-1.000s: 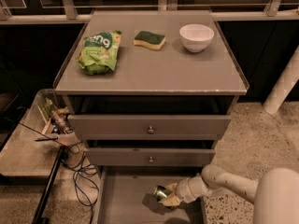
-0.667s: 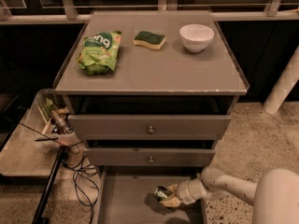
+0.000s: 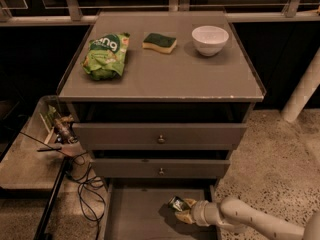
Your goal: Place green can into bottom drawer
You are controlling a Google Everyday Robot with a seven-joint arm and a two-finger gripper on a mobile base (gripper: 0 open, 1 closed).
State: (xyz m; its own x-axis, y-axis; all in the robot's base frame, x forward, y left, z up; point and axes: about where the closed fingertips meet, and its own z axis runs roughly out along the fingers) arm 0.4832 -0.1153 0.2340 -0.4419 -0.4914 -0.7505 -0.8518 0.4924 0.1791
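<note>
Green can (image 3: 175, 202) sits low inside the open bottom drawer (image 3: 137, 216), toward its right side, touching the tip of the end effector (image 3: 184, 210). The end effector is clamped on the can. The end effector reaches in from the right, at the end of a pale arm (image 3: 250, 221) that crosses the drawer's right edge and casts a dark shadow on the grey drawer floor beneath it. Above the pulled-out tray are the middle drawer (image 3: 130, 168) and the top drawer (image 3: 120, 134), each with a small round knob at its centre. On the counter (image 3: 165, 76) above them lie a crinkled green snack bag (image 3: 105, 56) at the left, a yellow sponge (image 3: 159, 41) with a green top near the middle, and a white bowl (image 3: 210, 39) at the right, all well apart. Left of the cabinet a low shelf (image 3: 22, 166) carries small clutter, and black cables (image 3: 85, 186) trail beside it onto the speckled floor (image 3: 280, 154).
</note>
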